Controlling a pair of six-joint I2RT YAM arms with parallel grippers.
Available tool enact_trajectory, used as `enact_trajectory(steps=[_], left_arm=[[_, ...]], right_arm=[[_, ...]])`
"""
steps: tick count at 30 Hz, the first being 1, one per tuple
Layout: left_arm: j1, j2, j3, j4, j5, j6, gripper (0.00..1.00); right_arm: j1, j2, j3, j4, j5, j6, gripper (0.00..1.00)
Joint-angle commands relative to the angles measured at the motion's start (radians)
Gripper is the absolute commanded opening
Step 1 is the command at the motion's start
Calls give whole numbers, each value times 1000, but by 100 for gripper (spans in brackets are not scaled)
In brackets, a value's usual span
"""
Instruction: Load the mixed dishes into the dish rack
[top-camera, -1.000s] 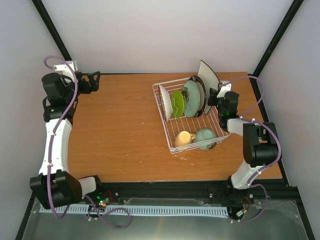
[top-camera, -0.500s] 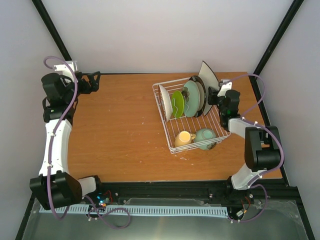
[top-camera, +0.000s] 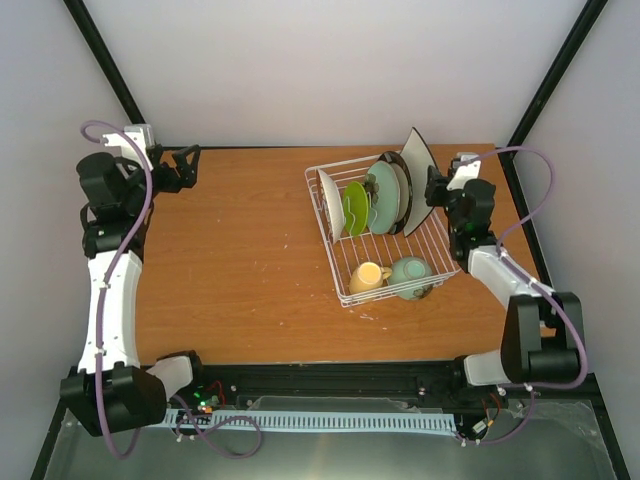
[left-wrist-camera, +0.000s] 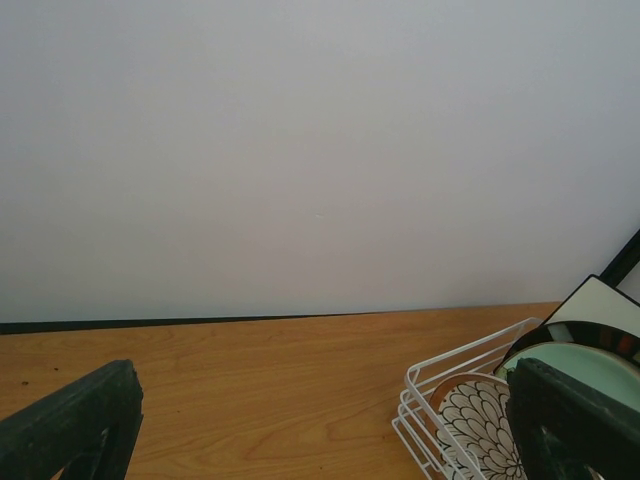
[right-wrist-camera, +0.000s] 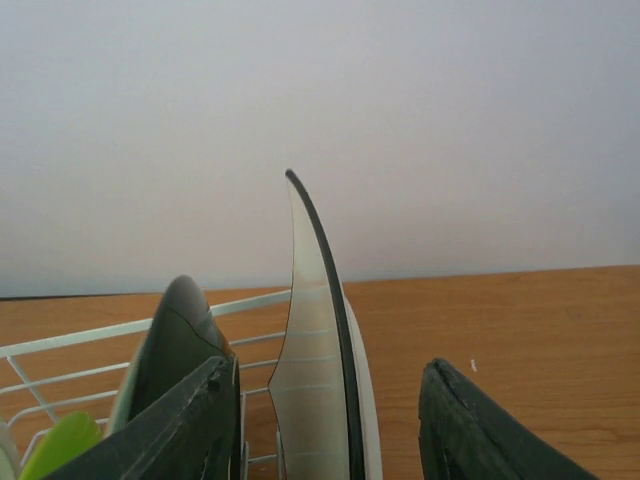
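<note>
Three pale walls (top-camera: 330, 70) enclose a wooden table (top-camera: 240, 250) holding the dish rack (top-camera: 345, 262).

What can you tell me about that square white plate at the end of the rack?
The square white plate looks like glossy ceramic, with a thin dark line along its rim and a gently curved profile when seen edge-on. It stands on edge, roughly upright, at the right end of the dish rack, just beyond the dark striped-rim plate. The right gripper straddles its upper edge with its fingers open, and neither finger appears to touch it.
</note>
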Motion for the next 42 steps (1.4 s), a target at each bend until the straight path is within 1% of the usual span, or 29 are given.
enact_trajectory(steps=[1,4,7,10,12,13,15,19,21,23,26,29,31,34,36,42], left_arm=[[-1,-43,-7,-21,16,-16,100],[0,-65,-15,-26,17,-14,100],[-1,-83,-18,-39,10,-10,99],[-1,-89,-20,-58,11,-5,100],[-1,-90,-30,-61,23,-7,100],[-1,-89,-37,-63,33,-8,100],[0,-85,-57,-62,55,-11,100],[0,-71,-97,-54,90,-17,100],[-1,-58,-106,-57,101,-16,100],[-1,-41,-120,-51,116,-19,100],[-1,17,-177,-17,182,-42,100],[-1,82,-224,-7,217,-66,100],[-1,97,-252,11,216,-68,100],[-1,95,-282,60,157,-67,100],[-1,93,-289,60,117,-63,100],[-1,87,-284,36,71,-33,100]], right_arm=[[7,-121,-27,-59,54,-11,52],[7,-215,-34,-104,90,-22,55],[5,-315,-20,-169,138,-45,61],[5,-408,16,-253,167,-66,70],[5,-465,49,-318,167,-72,78],[5,-489,65,-350,164,-73,80],[5,-522,105,-437,118,-68,82],[7,-544,151,-605,-63,8,85],[7,-569,117,-640,-118,62,90],[7,-602,51,-637,-169,122,99],[13,-616,-89,-598,-291,208,100],[22,-610,-134,-646,-279,208,100],[22,-621,-137,-678,-254,190,100],[22,-632,-116,-714,-254,140,100],[22,-628,-97,-734,-248,120,100],[22,-596,-56,-770,-187,102,100]])
